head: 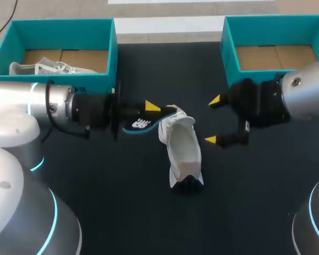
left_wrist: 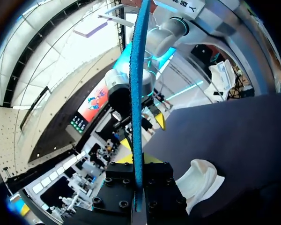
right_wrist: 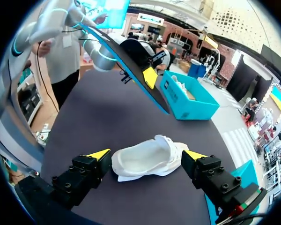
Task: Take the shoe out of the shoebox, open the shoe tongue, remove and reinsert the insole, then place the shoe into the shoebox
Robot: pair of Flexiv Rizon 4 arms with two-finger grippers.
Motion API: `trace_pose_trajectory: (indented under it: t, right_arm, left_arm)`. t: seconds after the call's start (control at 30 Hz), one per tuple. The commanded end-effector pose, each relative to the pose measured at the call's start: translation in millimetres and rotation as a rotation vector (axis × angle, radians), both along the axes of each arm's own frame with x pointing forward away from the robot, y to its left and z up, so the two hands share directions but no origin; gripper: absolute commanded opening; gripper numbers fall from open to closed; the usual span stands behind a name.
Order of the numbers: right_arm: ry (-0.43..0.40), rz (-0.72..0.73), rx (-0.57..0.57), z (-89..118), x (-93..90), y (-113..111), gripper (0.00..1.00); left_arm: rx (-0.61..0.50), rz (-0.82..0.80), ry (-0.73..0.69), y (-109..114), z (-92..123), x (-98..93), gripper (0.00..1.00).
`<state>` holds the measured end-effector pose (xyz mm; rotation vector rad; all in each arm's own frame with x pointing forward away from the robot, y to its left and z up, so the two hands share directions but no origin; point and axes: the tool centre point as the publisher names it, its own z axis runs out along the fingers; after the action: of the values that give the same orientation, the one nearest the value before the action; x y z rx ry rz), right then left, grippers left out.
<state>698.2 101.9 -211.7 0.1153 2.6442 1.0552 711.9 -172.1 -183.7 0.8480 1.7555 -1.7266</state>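
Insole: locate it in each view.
Head view: the insole sits in the left gripper, beside the white shoe.
Left wrist view: the insole stands edge-on between the gripper's fingers.
Right wrist view: the insole hangs beyond the white shoe.
Landmark: the white shoe.

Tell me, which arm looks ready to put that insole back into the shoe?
Left: the left pincer is shut on the insole, close by the white shoe. The right pincer is open and holds nothing.

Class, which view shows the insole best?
Head view: the insole shows its printed face. The left wrist view sees only its blue edge; the right wrist view, a slanted dark side.
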Motion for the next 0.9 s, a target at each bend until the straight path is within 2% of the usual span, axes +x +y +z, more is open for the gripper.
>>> trace_pose_trajectory:
  t: [0.03,0.5,0.57,0.63,0.7,0.83,0.9]
  right_arm:
    - [0.036,-0.063,-0.084,-13.0,8.8,5.7,1.0]
    - [0.036,-0.063,-0.084,-13.0,8.8,5.7,1.0]
    - [-0.023,-0.009,-0.168,-19.5,9.3,3.1,1.0]
    - [-0.041,0.015,-0.258,-26.3,9.6,-2.9,1.0]
    - [-0.087,0.034,-0.267,-31.9,9.9,-9.8,1.0]
    - [-0.1,0.071,-0.324,-46.1,16.2,-18.8,1.0]
    - [-0.104,0.101,-0.315,-55.1,21.3,-22.7,1.0]
  left_arm:
    - [-0.037,0.022,0.039,0.7,-11.6,-13.0,0.0]
    - [-0.037,0.022,0.039,0.7,-11.6,-13.0,0.0]
    - [-0.037,0.022,0.039,0.7,-11.6,-13.0,0.0]
    - [-0.034,0.009,0.047,-4.4,-14.7,-17.9,0.0]
    - [-0.041,0.004,0.063,-8.1,-17.7,-23.2,0.0]
    - [-0.055,0.006,0.088,-14.0,-25.8,-35.3,0.0]
    - [-0.05,0.009,0.098,-16.9,-30.3,-41.1,0.0]
